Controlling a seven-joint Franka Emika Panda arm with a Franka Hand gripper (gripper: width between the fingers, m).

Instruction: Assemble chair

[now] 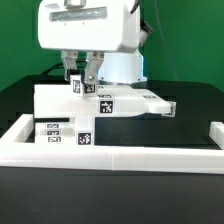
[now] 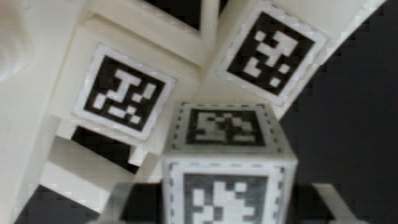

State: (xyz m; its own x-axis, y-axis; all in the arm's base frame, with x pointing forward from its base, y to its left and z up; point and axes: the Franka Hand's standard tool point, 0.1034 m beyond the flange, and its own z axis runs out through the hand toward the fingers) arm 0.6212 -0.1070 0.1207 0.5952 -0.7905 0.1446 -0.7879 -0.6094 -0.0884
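Note:
My gripper (image 1: 83,84) hangs over the back left of the white chair parts, its two fingers shut on a small white block (image 1: 80,86) that carries black-and-white tags. In the wrist view the block (image 2: 224,150) stands between the jaws of the gripper (image 2: 224,203), and a grey finger (image 2: 331,198) shows beside it. The flat seat plate (image 1: 135,103) lies just to the exterior view's right of the gripper. Behind the block, the wrist view shows tagged white chair parts (image 2: 128,95), and I cannot tell whether the block touches them.
A long low white border wall (image 1: 120,158) runs along the front and turns back at both ends. A white block with tags (image 1: 60,128) sits inside its left corner. The table (image 1: 150,128) is black, and the arm's body fills the top.

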